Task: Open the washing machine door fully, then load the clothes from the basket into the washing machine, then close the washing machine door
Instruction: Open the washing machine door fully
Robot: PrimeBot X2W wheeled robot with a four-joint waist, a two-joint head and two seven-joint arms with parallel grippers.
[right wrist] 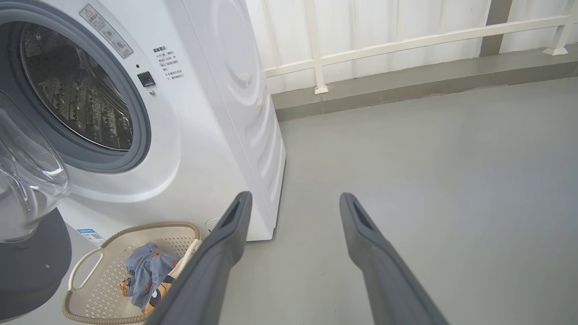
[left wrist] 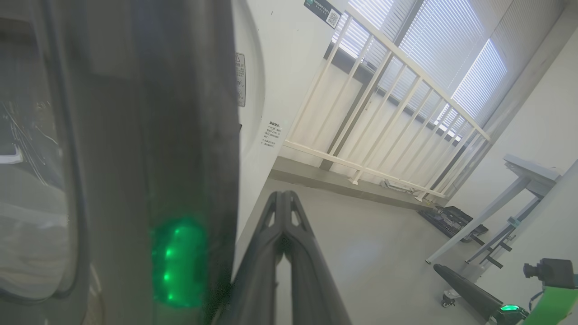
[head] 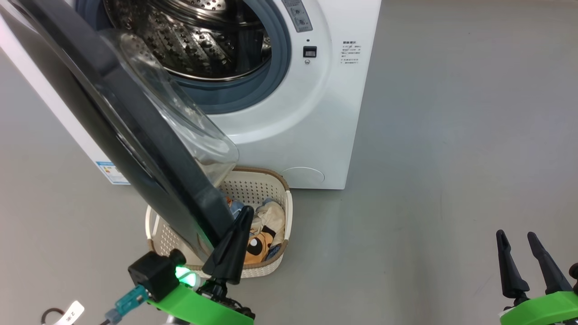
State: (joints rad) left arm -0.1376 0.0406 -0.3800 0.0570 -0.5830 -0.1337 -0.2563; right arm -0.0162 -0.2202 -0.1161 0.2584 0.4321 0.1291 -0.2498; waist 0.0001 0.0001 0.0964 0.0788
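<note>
The white washing machine [head: 316,113] stands with its steel drum [head: 203,40] exposed. Its black washing machine door [head: 113,117] swings out toward me, the glass bowl [head: 180,117] facing the drum. My left gripper [head: 246,212] is shut, empty, and lies against the door's lower free edge; in the left wrist view it [left wrist: 282,195] sits just right of the door [left wrist: 135,113]. Under the door stands the cream basket [head: 271,180] with the clothes [head: 266,225] in it, also visible as clothes [right wrist: 146,266] in the right wrist view. My right gripper [head: 516,235] [right wrist: 294,196] hangs open and empty, far right.
Bare grey floor [head: 451,158] spreads to the right of the machine. A white railing [right wrist: 406,40] runs along the wall behind it. In the left wrist view a grey table frame [left wrist: 519,180] and a dark case [left wrist: 451,221] stand off to the side.
</note>
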